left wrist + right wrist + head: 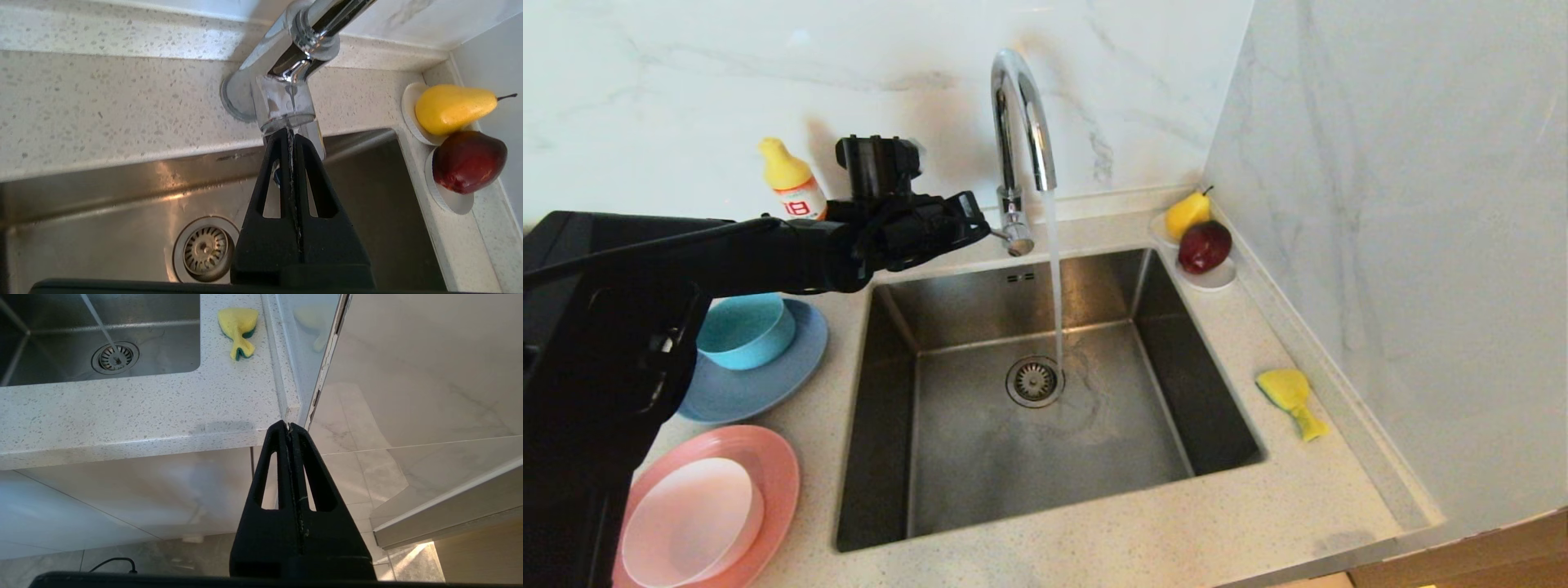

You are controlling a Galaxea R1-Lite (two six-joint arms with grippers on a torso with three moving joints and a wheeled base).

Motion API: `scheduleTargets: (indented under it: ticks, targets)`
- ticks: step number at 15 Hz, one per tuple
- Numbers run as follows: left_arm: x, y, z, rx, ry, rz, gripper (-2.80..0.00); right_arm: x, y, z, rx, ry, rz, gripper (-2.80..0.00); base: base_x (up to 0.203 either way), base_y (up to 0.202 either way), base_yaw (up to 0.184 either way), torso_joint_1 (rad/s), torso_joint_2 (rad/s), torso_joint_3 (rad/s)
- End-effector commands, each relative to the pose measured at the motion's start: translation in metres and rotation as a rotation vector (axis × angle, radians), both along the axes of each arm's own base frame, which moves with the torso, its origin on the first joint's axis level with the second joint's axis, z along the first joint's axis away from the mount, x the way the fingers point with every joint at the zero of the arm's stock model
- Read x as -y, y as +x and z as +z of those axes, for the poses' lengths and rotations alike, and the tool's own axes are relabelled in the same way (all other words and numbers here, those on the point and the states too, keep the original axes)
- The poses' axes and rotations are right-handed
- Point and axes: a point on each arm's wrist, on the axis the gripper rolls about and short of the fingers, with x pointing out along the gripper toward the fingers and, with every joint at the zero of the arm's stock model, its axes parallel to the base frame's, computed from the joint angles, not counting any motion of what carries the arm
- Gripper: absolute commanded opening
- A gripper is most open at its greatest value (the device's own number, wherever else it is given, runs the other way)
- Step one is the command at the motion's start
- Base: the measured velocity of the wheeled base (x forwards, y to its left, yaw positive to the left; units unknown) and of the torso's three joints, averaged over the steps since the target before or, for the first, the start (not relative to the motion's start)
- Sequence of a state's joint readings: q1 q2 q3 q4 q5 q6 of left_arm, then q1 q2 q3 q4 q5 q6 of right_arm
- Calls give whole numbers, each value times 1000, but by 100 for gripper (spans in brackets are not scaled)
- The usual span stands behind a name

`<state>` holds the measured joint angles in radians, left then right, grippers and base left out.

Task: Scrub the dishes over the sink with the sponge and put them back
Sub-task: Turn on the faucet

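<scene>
Left of the sink (964, 465), a teal bowl (743, 331) sits on a grey-blue plate (776, 380). Nearer me, a pale pink bowl (690, 518) rests in a salmon-pink plate (772, 465). The yellow sponge (1289, 394) lies on the counter right of the sink and also shows in the right wrist view (237, 324). My left gripper (982, 227) is shut and empty, its tips at the tap's lever (286, 102). Water runs from the chrome tap (1021, 106) into the basin. My right gripper (288, 425) is shut and parked above the counter's front edge.
A yellow bottle (791, 184) stands behind my left arm by the back wall. Two white saucers, one with a yellow pear (1186, 214) and one with a dark red fruit (1205, 247), sit at the sink's far right corner. A marble wall (1421, 204) bounds the counter's right side.
</scene>
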<state>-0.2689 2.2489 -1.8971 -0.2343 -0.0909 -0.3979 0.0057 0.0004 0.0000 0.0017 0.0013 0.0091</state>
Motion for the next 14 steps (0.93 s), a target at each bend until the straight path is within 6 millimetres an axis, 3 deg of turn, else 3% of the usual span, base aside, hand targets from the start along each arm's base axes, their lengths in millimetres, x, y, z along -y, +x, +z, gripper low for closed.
scheduleTargets:
  ticks: [1, 4, 8, 11, 14]
  targets:
    - [0, -8, 4, -6, -1, -6, -280, 0, 0, 0, 2, 0, 1, -280, 0, 0, 0, 0, 0, 0]
    - [1, -10, 2, -18, 1, -6, -280, 0, 0, 0, 1, 0, 1, -280, 0, 0, 0, 0, 0, 0]
    - [-3, -21, 20, 16, -8, 1, -280, 0, 0, 0, 1, 0, 1, -280, 0, 0, 0, 0, 0, 0]
    - [-18, -42, 59, 95, -27, 38, -280, 0, 0, 0, 2, 0, 1, -280, 0, 0, 0, 0, 0, 0]
    - [-31, -85, 107, 184, -44, 51, -280, 0, 0, 0, 1, 0, 1, -280, 0, 0, 0, 0, 0, 0]
